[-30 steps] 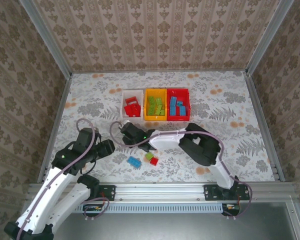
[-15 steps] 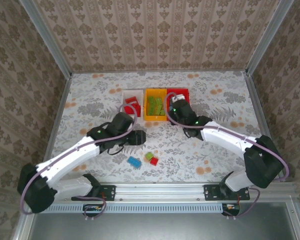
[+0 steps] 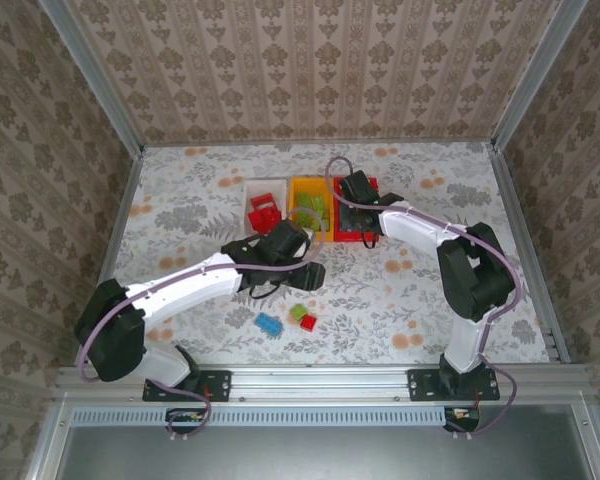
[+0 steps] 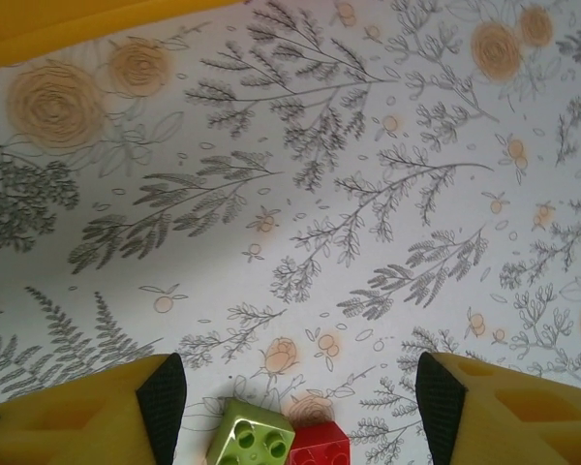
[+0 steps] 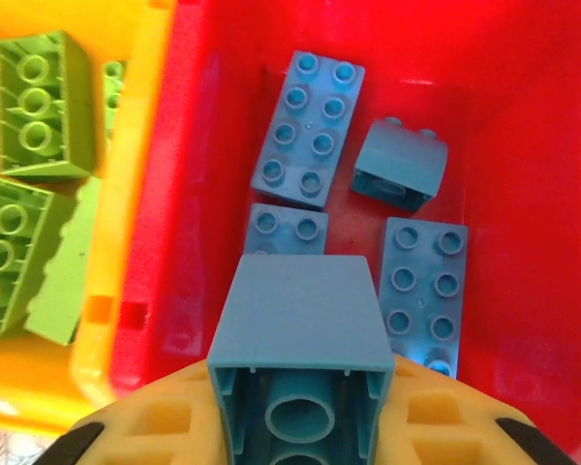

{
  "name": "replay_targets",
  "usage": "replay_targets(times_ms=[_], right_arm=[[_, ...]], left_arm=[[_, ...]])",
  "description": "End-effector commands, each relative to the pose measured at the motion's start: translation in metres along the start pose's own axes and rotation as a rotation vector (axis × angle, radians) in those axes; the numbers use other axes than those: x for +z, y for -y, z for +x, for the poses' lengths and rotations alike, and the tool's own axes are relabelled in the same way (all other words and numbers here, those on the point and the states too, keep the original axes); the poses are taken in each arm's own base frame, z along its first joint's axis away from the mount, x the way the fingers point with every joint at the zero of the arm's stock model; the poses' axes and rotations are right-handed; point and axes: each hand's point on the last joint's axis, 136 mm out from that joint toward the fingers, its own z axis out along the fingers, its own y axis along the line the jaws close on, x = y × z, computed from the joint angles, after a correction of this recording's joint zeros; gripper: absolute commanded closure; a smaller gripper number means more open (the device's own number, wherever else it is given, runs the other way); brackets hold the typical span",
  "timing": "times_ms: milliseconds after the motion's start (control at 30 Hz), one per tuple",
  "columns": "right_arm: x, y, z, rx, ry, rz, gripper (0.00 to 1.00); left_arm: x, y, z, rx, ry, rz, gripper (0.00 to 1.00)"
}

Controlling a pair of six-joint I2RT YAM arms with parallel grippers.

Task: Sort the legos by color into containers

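My right gripper (image 5: 298,431) is shut on a blue lego (image 5: 298,334), held over the red container (image 5: 523,184), where several blue legos (image 5: 308,126) lie. Seen from above, the right gripper (image 3: 358,203) hangs over that red container (image 3: 372,186). The yellow-orange container (image 3: 302,236) holds lime green legos (image 5: 34,102), and the white container (image 3: 252,188) holds red ones (image 3: 264,215). My left gripper (image 4: 295,387) stands open low above the table, with a green lego (image 4: 252,438) and a red lego (image 4: 321,448) just before its fingers. From above, the left gripper (image 3: 302,272) is just behind the loose legos.
A loose blue lego (image 3: 269,323), the green one (image 3: 298,312) and the red one (image 3: 308,322) lie near the table's front middle. The three containers stand side by side at the back centre. Metal frame rails and papered walls bound the table.
The right arm has swung from the table's left middle to the red container, carrying the blue lego. The left arm has reached out from the near left toward the middle.
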Motion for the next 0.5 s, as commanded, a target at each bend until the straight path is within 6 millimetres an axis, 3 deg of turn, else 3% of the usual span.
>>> replay_targets(times_ms=[0,200,467], right_arm=[[0.0,0.007,0.007,0.027,-0.05,0.031,0.63],[-0.016,0.0,-0.003,-0.016,0.0,-0.005,0.42],[-0.076,-0.013,-0.017,-0.117,0.155,-0.075,0.31]], left_arm=[[-0.001,0.012,0.006,0.117,-0.039,0.01,0.32],[0.001,0.019,0.039,0.222,-0.157,0.017,0.32],[-0.006,0.022,0.074,0.106,-0.232,-0.007,0.3]])
